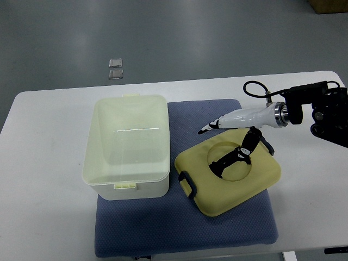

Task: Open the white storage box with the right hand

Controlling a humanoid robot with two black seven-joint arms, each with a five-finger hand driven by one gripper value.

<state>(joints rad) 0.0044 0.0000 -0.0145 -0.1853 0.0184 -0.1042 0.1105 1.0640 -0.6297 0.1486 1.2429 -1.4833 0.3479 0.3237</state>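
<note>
The white storage box point(128, 145) sits open on the blue mat point(185, 228), left of the right hand point(231, 138). The hand hangs over the yellow lid point(228, 185), fingers spread, holding nothing. The arm is cut off at the right edge

A white worktop point(49, 163) fills the lower frame, a blue mat point(179, 234) lying on it. Grey floor point(163, 38) spreads above, softly glossy, with a brown box point(329, 5) at upper right.

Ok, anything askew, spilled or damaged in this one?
Nothing spilled or damaged. The white storage box sits open on the blue mat; its lid lies rotated beside it, skewed to the box. The right hand is over the lid.
</note>
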